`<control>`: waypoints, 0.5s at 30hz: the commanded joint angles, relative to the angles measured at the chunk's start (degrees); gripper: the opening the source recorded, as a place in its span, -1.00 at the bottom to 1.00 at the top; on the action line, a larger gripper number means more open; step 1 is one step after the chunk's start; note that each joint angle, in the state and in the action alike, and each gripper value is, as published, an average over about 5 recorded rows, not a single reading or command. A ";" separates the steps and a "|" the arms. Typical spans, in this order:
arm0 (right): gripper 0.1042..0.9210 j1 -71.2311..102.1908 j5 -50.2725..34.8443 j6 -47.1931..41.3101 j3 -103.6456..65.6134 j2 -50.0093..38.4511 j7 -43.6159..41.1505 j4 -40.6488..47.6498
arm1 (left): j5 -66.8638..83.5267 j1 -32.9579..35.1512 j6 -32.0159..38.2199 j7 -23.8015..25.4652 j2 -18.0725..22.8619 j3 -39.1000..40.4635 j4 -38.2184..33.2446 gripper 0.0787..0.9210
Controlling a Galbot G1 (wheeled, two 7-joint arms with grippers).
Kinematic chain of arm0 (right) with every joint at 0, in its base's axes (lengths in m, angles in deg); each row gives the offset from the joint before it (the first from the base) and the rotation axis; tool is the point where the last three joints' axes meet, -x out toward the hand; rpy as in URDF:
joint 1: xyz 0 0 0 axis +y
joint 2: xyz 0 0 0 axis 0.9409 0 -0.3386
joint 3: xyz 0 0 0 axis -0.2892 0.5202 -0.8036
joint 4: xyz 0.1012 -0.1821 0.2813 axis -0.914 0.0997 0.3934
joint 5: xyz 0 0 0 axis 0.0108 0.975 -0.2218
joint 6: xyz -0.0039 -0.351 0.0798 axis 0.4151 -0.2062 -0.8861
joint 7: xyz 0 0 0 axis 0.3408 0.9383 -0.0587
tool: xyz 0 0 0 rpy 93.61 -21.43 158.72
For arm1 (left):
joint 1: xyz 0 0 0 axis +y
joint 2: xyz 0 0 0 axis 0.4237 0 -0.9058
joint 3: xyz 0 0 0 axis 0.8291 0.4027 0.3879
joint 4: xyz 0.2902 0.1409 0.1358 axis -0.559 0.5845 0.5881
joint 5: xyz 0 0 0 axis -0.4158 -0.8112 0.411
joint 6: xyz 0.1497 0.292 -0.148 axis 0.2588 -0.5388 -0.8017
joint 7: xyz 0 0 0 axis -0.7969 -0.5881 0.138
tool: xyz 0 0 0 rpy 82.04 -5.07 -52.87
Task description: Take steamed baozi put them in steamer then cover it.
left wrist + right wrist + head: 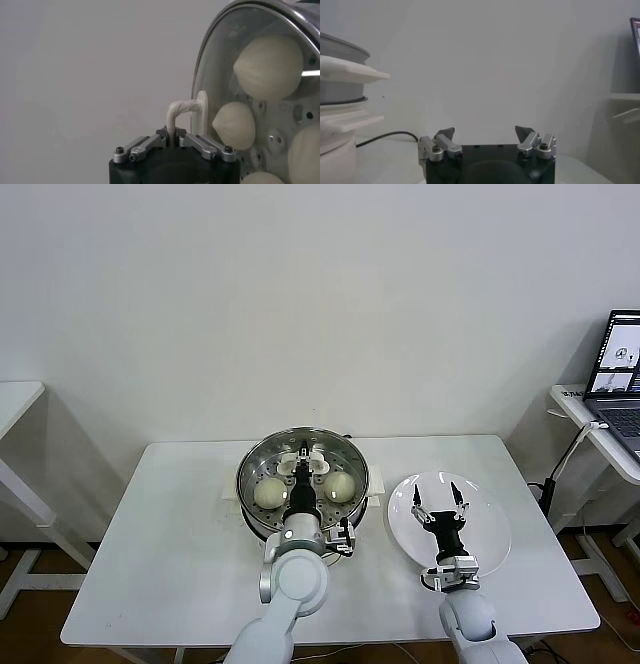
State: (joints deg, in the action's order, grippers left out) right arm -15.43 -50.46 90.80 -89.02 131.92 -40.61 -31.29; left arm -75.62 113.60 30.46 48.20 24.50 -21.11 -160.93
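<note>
The steamer (248,469) stands at the middle back of the table, and its metal wall (337,92) also shows in the right wrist view. The clear glass cover (220,70) lies on it. Through the glass I see several pale steamed baozi (267,67), two of them plain in the head view (270,492) (340,485). My left gripper (305,469) reaches over the steamer, its jaws (171,139) closed round the cover's white handle (182,107). My right gripper (440,502) hovers open over the white plate (490,534), with nothing between its fingertips (485,135).
The bare white plate lies to the right of the steamer. A side desk with a laptop (620,369) stands beyond the table's right edge, and another white table (15,399) is at the far left. A cable (385,136) runs behind the steamer's white base (335,150).
</note>
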 commanded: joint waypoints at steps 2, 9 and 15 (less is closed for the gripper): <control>0.76 -0.03 -0.04 -0.03 0.06 -0.09 0.00 -0.10 | 0.12 0.59 0.08 0.12 -0.42 -0.02 -1.83 -0.28; 0.76 -0.13 -0.01 -0.03 0.17 0.03 0.02 -0.21 | 1.98 2.36 0.38 0.55 -2.03 0.85 -6.52 0.19; 0.76 -0.06 0.02 -0.06 0.21 0.01 0.06 -0.32 | 2.81 4.43 0.52 0.91 -4.06 1.69 -10.33 0.59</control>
State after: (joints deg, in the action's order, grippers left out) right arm -15.52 -50.44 90.78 -88.77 131.98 -40.60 -31.51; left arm -74.23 115.83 30.94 48.67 22.45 -20.00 -165.81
